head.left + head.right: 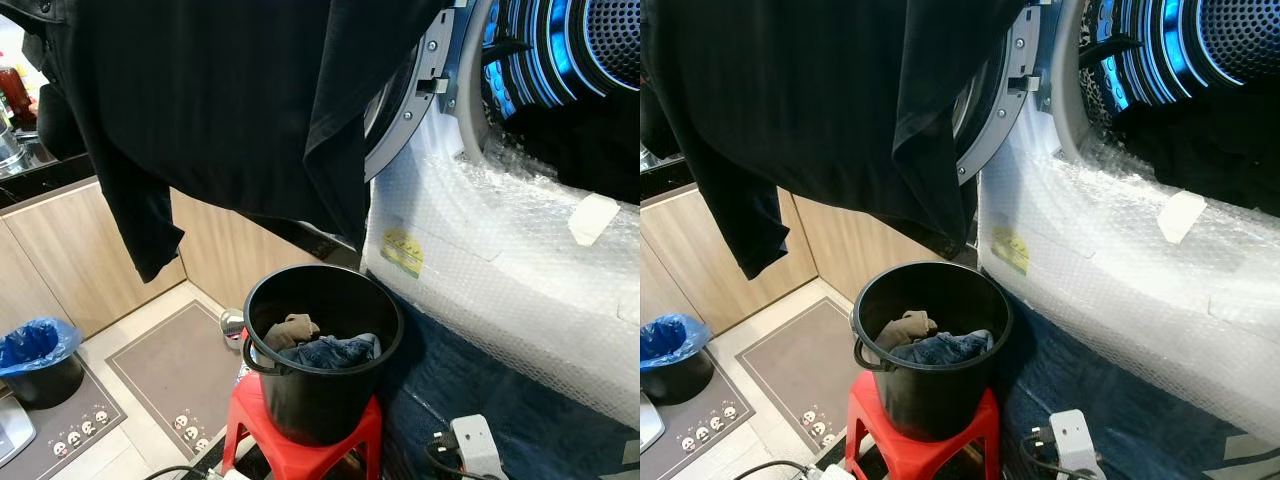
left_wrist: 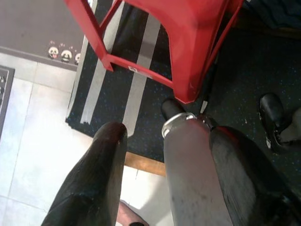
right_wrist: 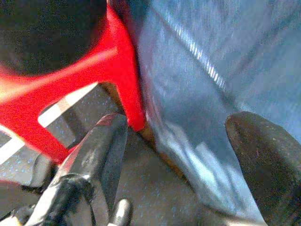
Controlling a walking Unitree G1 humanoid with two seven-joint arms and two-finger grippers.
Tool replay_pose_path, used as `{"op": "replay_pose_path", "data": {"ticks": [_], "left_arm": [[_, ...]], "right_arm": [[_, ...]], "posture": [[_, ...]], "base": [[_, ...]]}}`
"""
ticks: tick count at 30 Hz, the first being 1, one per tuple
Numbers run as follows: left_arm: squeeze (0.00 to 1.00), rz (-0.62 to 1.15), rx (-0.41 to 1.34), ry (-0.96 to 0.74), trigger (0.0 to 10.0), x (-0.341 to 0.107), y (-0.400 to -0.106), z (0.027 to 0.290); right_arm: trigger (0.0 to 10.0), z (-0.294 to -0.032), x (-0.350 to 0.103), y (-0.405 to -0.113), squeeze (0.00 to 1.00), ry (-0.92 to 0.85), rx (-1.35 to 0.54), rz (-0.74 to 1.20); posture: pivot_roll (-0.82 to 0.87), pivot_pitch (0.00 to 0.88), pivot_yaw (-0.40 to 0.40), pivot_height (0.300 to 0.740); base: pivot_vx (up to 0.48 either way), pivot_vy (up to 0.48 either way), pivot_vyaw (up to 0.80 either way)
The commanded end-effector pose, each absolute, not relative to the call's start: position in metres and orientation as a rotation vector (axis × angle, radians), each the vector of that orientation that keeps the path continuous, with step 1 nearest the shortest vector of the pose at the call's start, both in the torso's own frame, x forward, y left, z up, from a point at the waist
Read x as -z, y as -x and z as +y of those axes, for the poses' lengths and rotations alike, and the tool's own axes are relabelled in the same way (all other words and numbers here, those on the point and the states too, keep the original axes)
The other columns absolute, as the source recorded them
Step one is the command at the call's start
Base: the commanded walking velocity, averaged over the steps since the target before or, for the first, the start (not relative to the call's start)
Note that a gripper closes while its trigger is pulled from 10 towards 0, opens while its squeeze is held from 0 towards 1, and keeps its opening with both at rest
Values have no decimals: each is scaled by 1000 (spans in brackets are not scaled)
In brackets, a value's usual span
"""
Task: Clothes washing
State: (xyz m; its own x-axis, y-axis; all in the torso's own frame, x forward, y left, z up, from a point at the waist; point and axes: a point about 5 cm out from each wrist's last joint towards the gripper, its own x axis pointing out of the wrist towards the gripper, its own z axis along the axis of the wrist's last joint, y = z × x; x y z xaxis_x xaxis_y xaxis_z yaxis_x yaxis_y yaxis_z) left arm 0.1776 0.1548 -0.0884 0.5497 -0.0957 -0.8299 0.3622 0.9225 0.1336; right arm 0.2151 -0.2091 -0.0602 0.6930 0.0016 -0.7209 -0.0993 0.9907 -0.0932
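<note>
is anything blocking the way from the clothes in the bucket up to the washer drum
Yes. A black garment hangs above the black bucket and across the washer door, beside the drum opening.

Left gripper (image 2: 164,179), fingers spread, hangs low with open floor under it; ahead, the red stool (image 2: 188,42) legs block the way. Right gripper (image 3: 178,155), fingers apart, sits between a stool leg on one side and the blue-covered washing machine (image 1: 500,260) base close on the other; narrow gap. Well above both, a hanging black garment (image 1: 230,100) screens the washer door (image 1: 560,60); the black bucket (image 1: 320,400) mouth stays open from above.
</note>
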Motion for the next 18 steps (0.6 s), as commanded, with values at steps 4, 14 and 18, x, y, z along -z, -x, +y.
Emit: {"op": "replay_pose_path", "data": {"ticks": [4, 14, 18], "left_arm": [[0, 1054, 144, -263, 10000, 98, -156, 169], [0, 1033, 186, -252, 10000, 97, -160, 161], [0, 1030, 213, -239, 10000, 96, -163, 157]], "right_arm": [[10000, -206, 72, -195, 0, 132, -23, 850], [10000, -202, 87, -170, 0, 105, 16, 942], [10000, -195, 93, -158, 0, 74, 21, 983]], "posture": [[-46, 0, -1, 740], [-59, 0, 37, 740], [-56, 0, 34, 740]], "base": [[0, 0, 0], [0, 0, 0], [0, 0, 0]]}}
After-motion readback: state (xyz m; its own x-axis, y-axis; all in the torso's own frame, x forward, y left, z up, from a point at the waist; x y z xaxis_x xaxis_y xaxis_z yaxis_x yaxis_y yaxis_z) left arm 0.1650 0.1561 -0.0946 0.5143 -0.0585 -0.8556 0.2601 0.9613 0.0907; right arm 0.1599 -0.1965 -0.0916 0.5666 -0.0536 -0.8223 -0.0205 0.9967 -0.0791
